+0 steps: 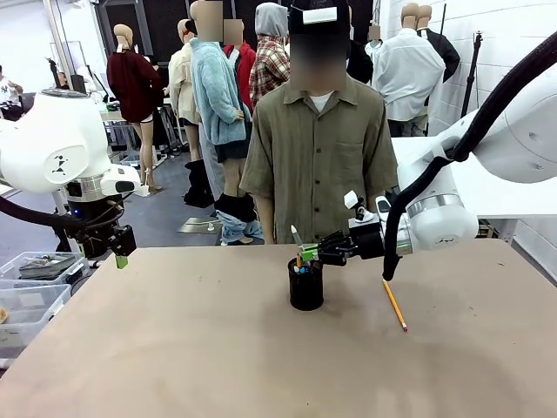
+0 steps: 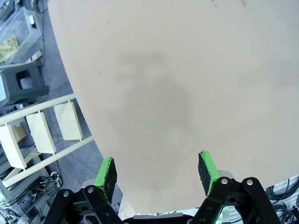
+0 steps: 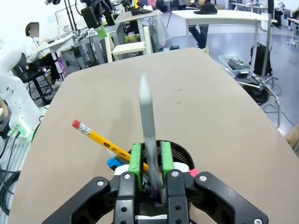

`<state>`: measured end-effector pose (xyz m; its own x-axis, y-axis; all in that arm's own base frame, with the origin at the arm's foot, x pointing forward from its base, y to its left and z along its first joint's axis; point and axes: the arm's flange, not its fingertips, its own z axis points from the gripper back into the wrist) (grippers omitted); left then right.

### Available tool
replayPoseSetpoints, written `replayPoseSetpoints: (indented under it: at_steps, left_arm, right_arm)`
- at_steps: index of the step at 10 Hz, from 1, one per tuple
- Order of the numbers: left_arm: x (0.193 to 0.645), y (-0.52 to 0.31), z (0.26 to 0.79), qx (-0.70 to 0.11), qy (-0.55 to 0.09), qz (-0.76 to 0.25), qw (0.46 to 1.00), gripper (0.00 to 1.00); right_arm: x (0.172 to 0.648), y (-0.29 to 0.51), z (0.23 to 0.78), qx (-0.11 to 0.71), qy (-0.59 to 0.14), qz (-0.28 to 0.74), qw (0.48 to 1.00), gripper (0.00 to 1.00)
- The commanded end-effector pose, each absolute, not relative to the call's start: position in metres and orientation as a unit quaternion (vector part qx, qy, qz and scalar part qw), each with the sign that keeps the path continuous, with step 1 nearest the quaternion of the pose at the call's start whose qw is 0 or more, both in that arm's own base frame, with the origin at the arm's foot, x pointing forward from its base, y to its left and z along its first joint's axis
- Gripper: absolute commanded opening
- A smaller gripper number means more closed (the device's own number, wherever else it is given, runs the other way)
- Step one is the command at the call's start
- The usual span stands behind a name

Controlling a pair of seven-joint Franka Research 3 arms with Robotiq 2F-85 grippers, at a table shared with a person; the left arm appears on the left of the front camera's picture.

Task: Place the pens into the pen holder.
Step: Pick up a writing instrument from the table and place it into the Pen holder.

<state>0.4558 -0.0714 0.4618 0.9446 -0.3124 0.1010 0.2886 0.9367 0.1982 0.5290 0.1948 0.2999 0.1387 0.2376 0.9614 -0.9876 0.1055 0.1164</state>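
Right gripper tight around silvery-grey pen

White arm, black pincer, green pads

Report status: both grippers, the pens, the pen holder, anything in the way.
Left gripper open, empty, at table edge. Right gripper jaws around grey pen above pen holder, grip unclear. Orange pencil on table beside holder. Nothing in the way.

I see the tan worktop carrying a black pen holder at frame centre, an orange pencil lying to its right.
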Motion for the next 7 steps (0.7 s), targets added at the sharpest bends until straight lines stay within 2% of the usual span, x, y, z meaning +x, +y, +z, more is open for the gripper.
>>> replayPoseSetpoints:
  at_steps: [1, 2, 4, 7]
  left_arm:
    - [0.457, -0.069, 0.462, 0.098, -0.073, -0.159, 0.980, 0.92]
    - [0.457, -0.069, 0.462, 0.098, -0.073, -0.159, 0.980, 0.92]
    - [0.457, -0.069, 0.462, 0.098, -0.073, -0.159, 0.980, 0.92]
    - [0.457, -0.069, 0.462, 0.098, -0.073, -0.159, 0.980, 0.92]
  right_arm:
    - [0.529, 0.189, 0.302, 0.434, -0.427, 0.493, 0.621, 0.59]
    - [0.527, 0.183, 0.305, 0.433, -0.435, 0.489, 0.620, 0.78]
    - [0.519, 0.163, 0.318, 0.425, -0.455, 0.482, 0.617, 0.78]
    - [0.494, 0.108, 0.351, 0.361, -0.483, 0.463, 0.649, 0.78]
